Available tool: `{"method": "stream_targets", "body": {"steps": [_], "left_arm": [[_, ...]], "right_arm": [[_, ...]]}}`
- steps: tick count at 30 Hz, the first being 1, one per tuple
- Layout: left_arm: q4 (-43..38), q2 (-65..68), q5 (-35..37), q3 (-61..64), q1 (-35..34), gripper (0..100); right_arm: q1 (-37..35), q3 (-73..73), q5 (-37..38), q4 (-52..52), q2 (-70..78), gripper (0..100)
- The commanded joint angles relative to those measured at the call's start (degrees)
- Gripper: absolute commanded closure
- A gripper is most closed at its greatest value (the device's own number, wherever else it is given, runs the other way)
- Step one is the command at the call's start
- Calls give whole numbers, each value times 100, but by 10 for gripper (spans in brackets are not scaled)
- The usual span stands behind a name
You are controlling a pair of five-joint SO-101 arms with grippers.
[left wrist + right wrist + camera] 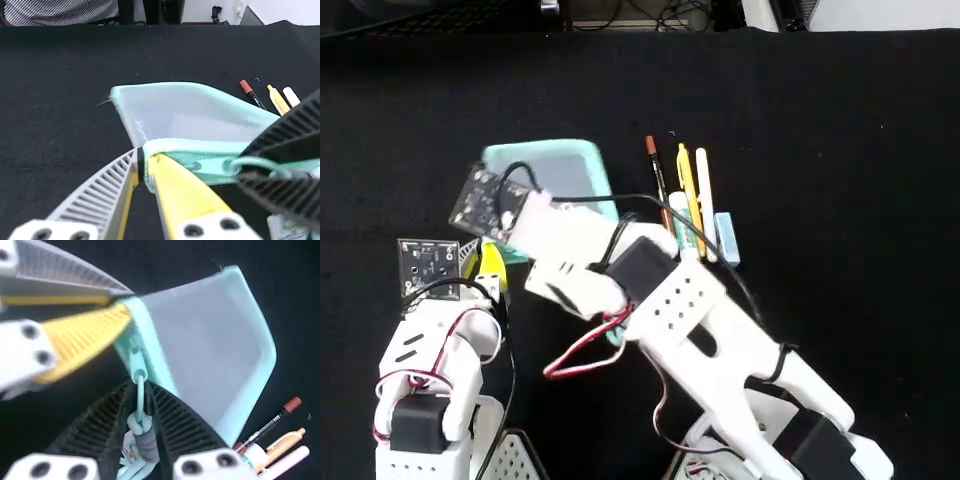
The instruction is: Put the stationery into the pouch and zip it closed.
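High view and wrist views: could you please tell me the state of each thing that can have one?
Mint-green translucent pouch: held up off the table, looks empty.
Mint-green zip pull: gripped by the right hand.
Left hand: shut on the pouch's corner.
Right hand: shut on the zip pull.
Brown-capped pen, yellow pen, white pen, pale blue eraser: lying loose beside the pouch.

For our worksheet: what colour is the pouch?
Mint green pouch, clearest in the left wrist view.
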Motion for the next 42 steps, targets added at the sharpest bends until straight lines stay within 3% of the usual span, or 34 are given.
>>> {"method": "stream_targets", "body": {"steps": [1, 9, 17, 24, 30, 35, 42], "left_arm": [[-105, -9, 0, -84, -119, 970], [-114, -9, 0, -497, -611, 970], [141, 123, -26, -1279, -760, 970], [220, 1705, -273, -2545, -752, 970], [1380, 3991, -281, -5033, -752, 970], [2866, 5749, -281, -7125, -752, 970], [4123, 7323, -273, -8936, -752, 970]], "right_arm": [[519, -57, 26, 0, -295, 986], [1354, 31, 246, -9, -295, 986], [1530, -180, 220, 26, -1077, 986], [1749, -207, 229, 35, -1657, 986], [1864, -989, 237, 466, -1666, 986], [1785, -1613, 255, 1029, -1543, 986], [1793, -1516, 255, 1090, -1165, 986]]}}
